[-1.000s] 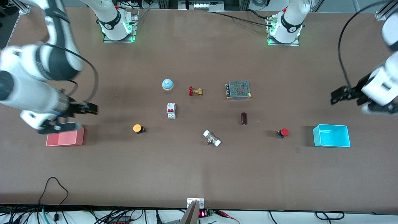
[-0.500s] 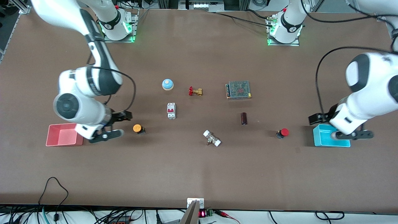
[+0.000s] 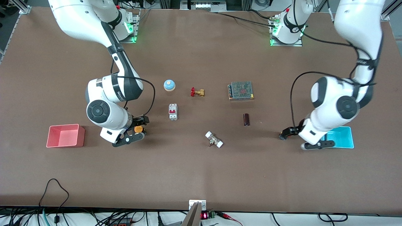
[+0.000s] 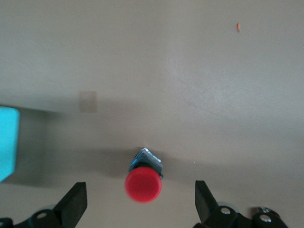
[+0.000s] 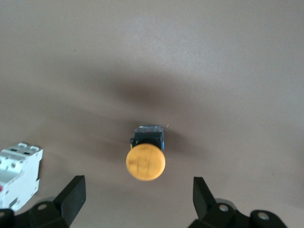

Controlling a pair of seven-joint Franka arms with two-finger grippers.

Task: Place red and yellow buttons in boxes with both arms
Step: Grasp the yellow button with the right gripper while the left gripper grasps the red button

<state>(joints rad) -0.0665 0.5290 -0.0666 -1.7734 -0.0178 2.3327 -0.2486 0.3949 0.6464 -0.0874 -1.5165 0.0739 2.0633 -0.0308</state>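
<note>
The yellow button [image 3: 138, 129] stands on the counter [image 3: 201, 175] between the pink-red box [image 3: 65, 136] and the white circuit breaker [image 3: 172, 111], somewhat nearer the front camera than the breaker. The right claw [image 3: 138, 128] hangs right over it. In the right wrist view the orange-yellow cap [image 5: 146, 162] and the black body under it sit midway between the two black fingers [image 5: 71, 194], which are spread wide and clear of the button on both sides; the breaker [image 5: 16, 174] shows at the edge of that view.

The red button [image 4: 143, 183] stands toward the left arm's end of the counter, just beside the cyan box [image 3: 339, 137]. In the front view the left claw [image 3: 287, 134] covers it. The left wrist view shows the round red cap centred between that claw's fingers [image 4: 74, 203], also spread wide and not touching the button, with a corner of the cyan box [image 4: 8, 141] to one side.

Both boxes sit open-topped on the counter, well apart, one at each end.

Farther from the front camera, in the middle of the counter, lie a blue dome bell [image 3: 169, 85], a small brass valve with a red handle [image 3: 197, 92] and a mesh-topped power supply [image 3: 241, 90]. A dark cylinder [image 3: 246, 119] and a white-ended fitting [image 3: 214, 139] lie between the two buttons.
</note>
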